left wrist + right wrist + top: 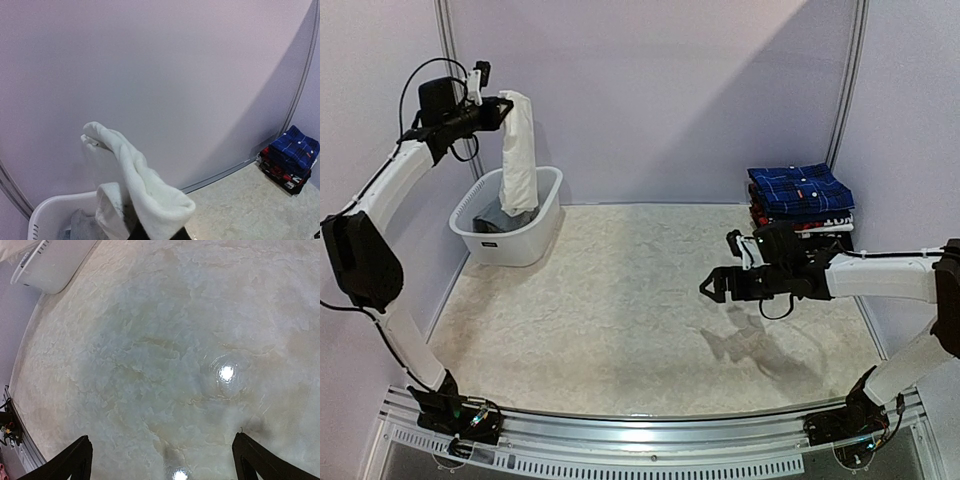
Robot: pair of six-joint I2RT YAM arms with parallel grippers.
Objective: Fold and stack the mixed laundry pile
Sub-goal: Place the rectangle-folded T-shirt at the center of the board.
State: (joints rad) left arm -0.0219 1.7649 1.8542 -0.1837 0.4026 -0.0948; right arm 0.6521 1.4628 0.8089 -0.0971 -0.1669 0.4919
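The right gripper (722, 265) hovered wide open over the table (610, 320), holding nothing. Farther back, a blue plaid shirt (800, 187) topped a folded stack (825, 220) at right. At left, the white shirt (518, 150) hung long and limp from the closed left gripper (498, 108), its tail in the white basket (546, 215).

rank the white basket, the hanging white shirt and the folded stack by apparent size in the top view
1. white basket
2. folded stack, not far behind the basket
3. white shirt, long but narrow, its lower end dipping into the basket
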